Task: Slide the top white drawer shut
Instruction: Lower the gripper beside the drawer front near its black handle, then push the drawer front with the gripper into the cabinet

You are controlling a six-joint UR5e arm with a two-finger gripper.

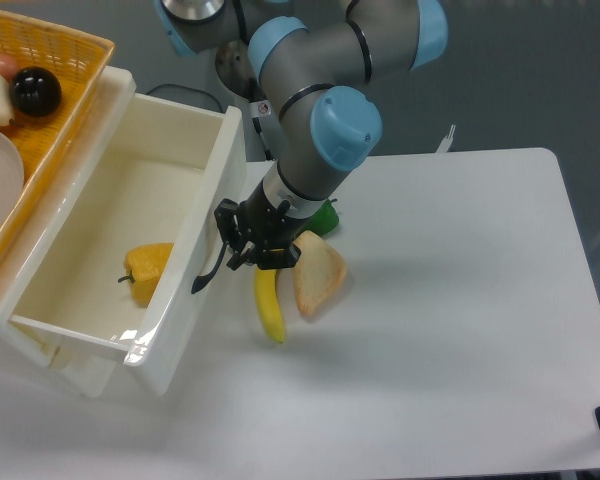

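Note:
The top white drawer [185, 300] stands pulled out to the right, its inside open to view. A yellow pepper [148, 270] lies in it. The curved black handle [211, 268] is on the drawer's front face. My gripper [248, 243] hangs just to the right of the front, at the handle's level, close to or touching the drawer front. Its black fingers look drawn close together, but whether they are open or shut does not show. The lower drawer is hidden under the open one.
A yellow wicker basket [75, 95] with a black ball [35, 91] and other items sits on the cabinet top at left. A banana [270, 305], a slice of bread [317, 274] and a green object [325, 215] lie on the white table [460, 330] right under the gripper.

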